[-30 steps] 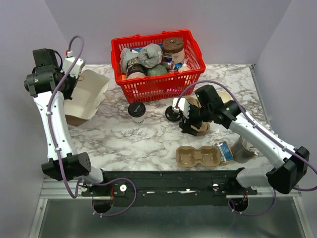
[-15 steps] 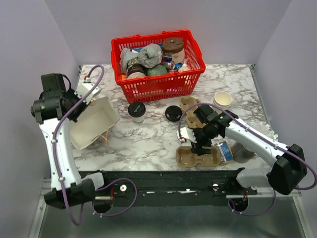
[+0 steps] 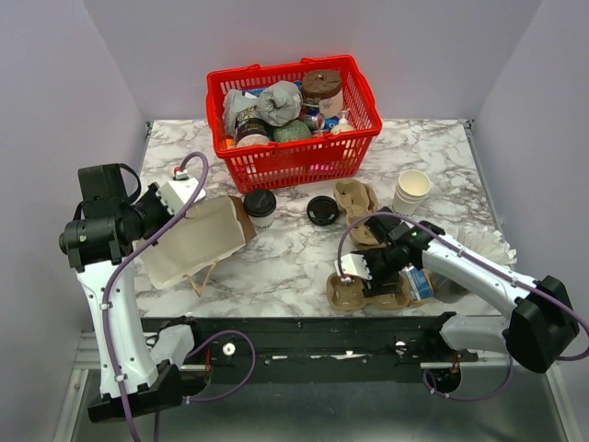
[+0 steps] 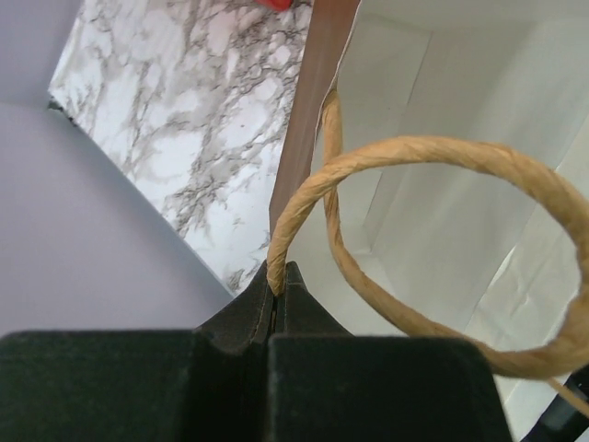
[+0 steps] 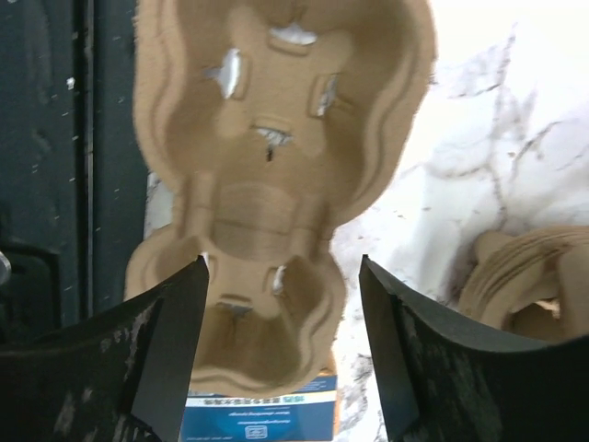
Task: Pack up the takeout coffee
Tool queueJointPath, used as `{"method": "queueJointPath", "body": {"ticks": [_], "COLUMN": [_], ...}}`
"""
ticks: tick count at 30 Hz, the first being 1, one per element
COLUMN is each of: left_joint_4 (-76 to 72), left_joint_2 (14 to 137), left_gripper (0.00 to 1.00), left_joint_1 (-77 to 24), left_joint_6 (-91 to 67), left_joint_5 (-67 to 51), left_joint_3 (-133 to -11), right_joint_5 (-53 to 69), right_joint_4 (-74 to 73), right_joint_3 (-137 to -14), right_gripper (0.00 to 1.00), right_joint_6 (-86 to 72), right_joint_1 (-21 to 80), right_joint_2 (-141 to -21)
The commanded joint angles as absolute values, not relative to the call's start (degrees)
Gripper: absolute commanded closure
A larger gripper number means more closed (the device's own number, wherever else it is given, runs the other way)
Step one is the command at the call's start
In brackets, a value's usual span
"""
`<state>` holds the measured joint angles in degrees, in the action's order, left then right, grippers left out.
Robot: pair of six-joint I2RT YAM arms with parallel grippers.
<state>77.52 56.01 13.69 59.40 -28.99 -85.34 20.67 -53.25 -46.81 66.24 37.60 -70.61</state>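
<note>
Both arms had white tubular links joined by bulky black joint housings. The left arm [image 3: 118, 327] and right arm [image 3: 474, 267] each trailed a looping purple cable [image 3: 108, 293] and shared a black rail [image 3: 313, 336] along the desk's near edge. The right gripper [image 5: 282, 261] had matt black wedge fingers [image 5: 170, 354], scuffed pale.

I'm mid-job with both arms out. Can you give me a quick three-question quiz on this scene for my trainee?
1. Fill in: the coffee stands on the table just in front of the red ____.
2. True or false: the left gripper is shut on the bag's handle.
3. The right gripper is open above which? A coffee, B carrier, C bag.
Key: 1 basket; 2 true; 3 B.
</note>
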Motion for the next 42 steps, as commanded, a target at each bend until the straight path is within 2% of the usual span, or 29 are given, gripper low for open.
{"method": "queueJointPath", "body": {"ticks": [1,8,11,16,27,42], "left_joint_4": [86.05,86.39,86.75,86.75,86.66,86.40], "left_joint_2": [55.46,55.98,54.94,51.68,52.21,52.29], "left_gripper": [1.00,1.00,1.00,1.00,1.00,1.00], "left_joint_1": [12.48,12.04,12.04,12.13,12.13,12.13], "left_joint_6": [60.29,59.68,60.55,64.42,63.37,62.05], "left_joint_5": [-33.31,-30.77,-26.29,-21.80,-20.92,-21.27], "left_joint_3": [-83.50,-84.54,-84.99,-82.27,-81.74,-80.77], "right_joint_5": [22.15,23.29,24.17,24.61,23.64,22.86], "right_joint_4": [-48.87,-49.57,-51.06,-51.24,-49.75,-46.58], "right_joint_3": [-46.67,-46.76,-46.76,-45.18,-45.79,-43.07], "right_gripper": [0.30,0.42,0.45,0.44,0.40,0.40], "right_joint_6": [64.43,63.37,63.37,63.02,61.61,55.55], "right_joint_1": [37.79,37.97,38.14,39.20,40.08,42.01], "right_joint_2": [-71.10,-70.84,-69.88,-68.91,-72.68,-72.25]}}
